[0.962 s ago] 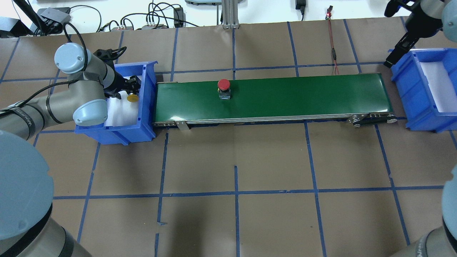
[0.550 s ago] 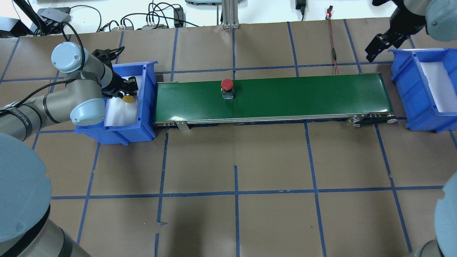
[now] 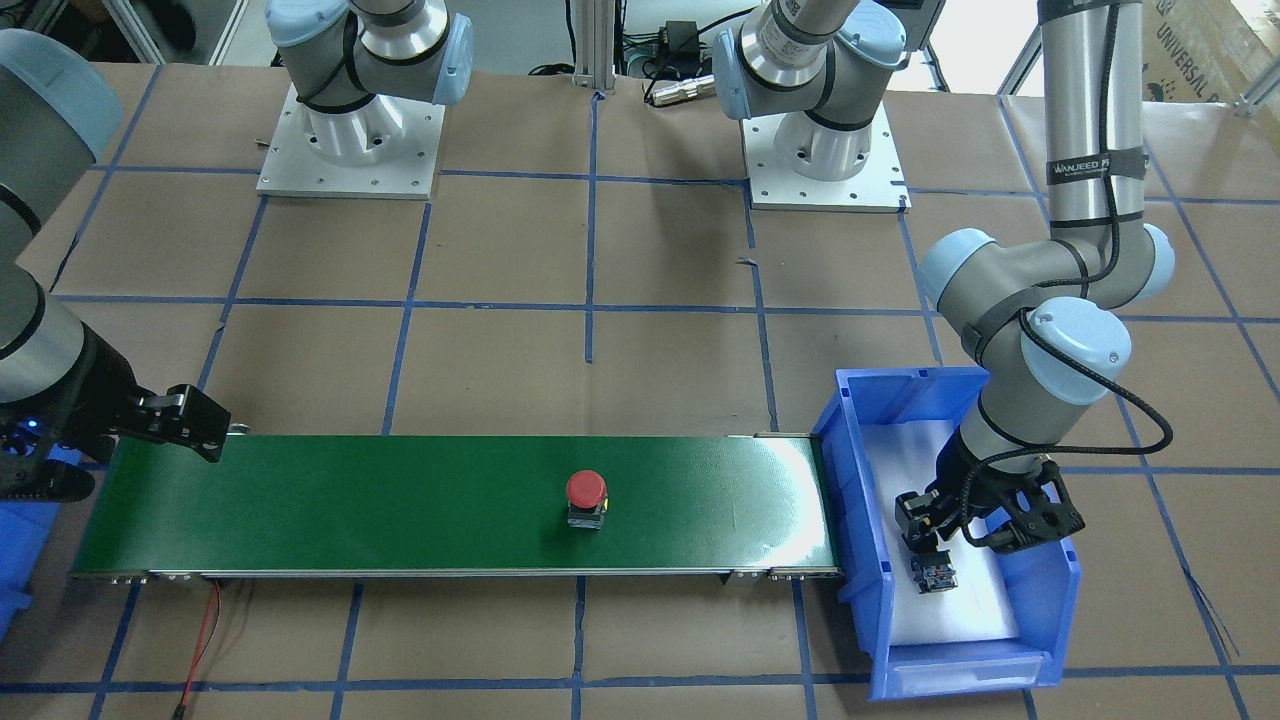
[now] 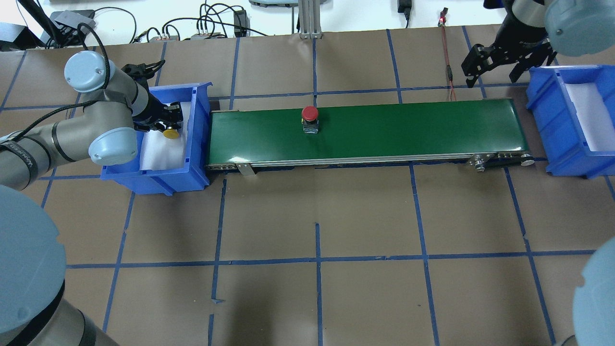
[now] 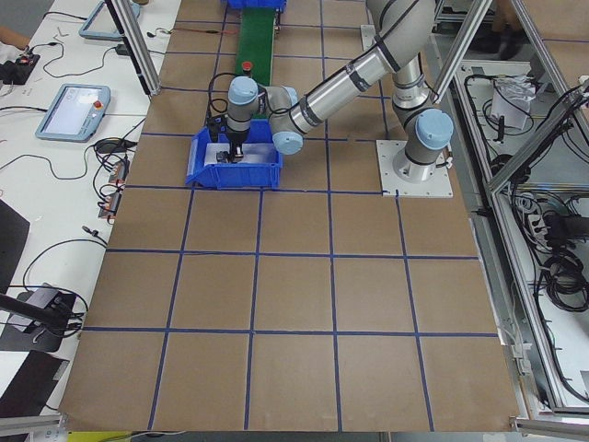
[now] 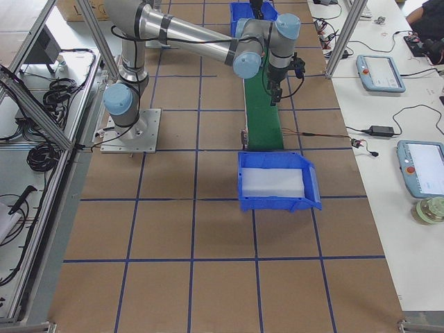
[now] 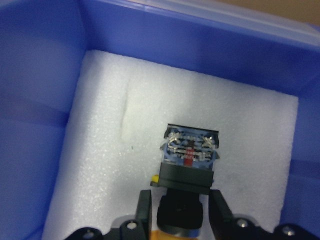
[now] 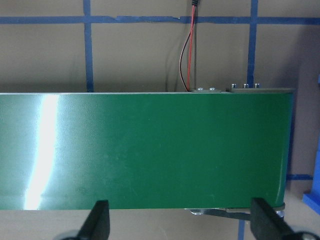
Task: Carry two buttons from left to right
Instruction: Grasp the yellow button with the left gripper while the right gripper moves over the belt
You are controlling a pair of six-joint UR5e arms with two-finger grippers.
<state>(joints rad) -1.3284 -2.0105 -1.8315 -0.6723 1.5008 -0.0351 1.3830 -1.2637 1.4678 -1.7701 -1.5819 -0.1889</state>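
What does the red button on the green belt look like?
The red button has a round red mushroom-shaped cap with a small dark and grey body under it. It stands upright, cap up, on the green belt. It sits on the half of the belt nearer the robot's left, near the middle of the belt's width. Only the belt touches it.

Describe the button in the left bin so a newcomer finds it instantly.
Find the blue bin at the green belt's left end, overhead view. Inside, in the left gripper, is a yellow-capped button. The red-capped button is the only other one, out on the belt.
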